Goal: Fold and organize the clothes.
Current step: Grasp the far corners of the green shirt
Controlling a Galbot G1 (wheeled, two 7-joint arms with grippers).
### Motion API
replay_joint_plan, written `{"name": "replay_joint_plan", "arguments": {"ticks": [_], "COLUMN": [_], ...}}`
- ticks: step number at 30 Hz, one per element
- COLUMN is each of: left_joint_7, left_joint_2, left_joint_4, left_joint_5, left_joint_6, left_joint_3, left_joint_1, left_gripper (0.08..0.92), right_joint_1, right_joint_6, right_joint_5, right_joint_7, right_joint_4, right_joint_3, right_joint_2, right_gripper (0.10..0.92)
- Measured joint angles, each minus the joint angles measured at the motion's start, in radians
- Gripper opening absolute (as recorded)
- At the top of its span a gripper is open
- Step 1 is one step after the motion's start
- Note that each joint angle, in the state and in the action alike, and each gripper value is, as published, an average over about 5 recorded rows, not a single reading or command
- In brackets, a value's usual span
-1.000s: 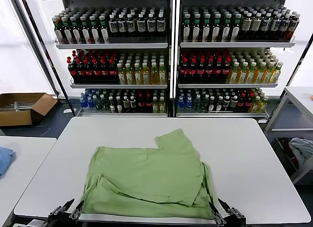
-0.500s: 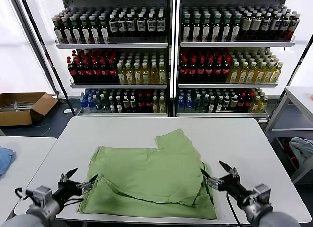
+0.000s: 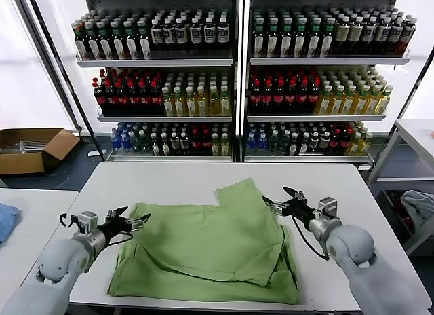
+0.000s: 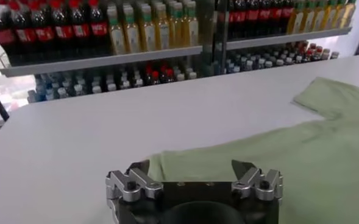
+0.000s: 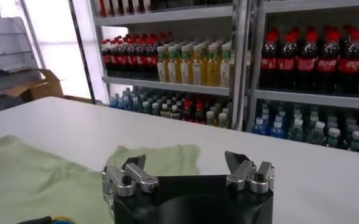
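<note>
Shirt (image 3: 210, 250) lying half-folded on table (image 3: 352, 193) at lower centre, left gripper (image 3: 135, 224) and right gripper (image 3: 281, 199) flanking its upper corners, jaws wide and empty, seemingly poised for pinching.

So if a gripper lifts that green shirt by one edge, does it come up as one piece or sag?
Probably sags: the green shirt lies flat in soft overlapping folds, suggesting thin, limp fabric. The folded layers would likely slide apart. Likely light, so it may drag across the smooth white table if pushed. The left gripper and right gripper are both open at its far corners.
</note>
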State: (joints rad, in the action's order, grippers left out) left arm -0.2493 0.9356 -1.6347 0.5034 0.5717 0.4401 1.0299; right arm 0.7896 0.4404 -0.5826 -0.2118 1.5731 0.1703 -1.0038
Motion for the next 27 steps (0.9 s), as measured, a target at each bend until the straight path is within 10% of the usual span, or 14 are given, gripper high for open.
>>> {"name": "replay_joint_plan", "arguments": {"ticks": [18,27], "left_joint_7": [-0.013,-0.019], "left_joint_2": [-0.003,-0.012], "left_joint_4": [0.231,0.235], "left_joint_5": [0.006,0.005], "left_joint_6": [-0.003,-0.004], "left_joint_3": [-0.118,-0.135], "left_joint_1": [-0.177,-0.174], "left_gripper": [0.823,0.71], "right_joint_1": [-0.247,-0.259], "right_joint_6": [-0.007,-0.002], "right_joint_5": [0.071,0.09], "right_joint_7": [-0.014,-0.022], "right_joint_4": [-0.329,-0.376], "right_joint_3": [-0.185,-0.219], "right_joint_2": [-0.133,-0.137], "right_gripper": [0.814,0.588]}}
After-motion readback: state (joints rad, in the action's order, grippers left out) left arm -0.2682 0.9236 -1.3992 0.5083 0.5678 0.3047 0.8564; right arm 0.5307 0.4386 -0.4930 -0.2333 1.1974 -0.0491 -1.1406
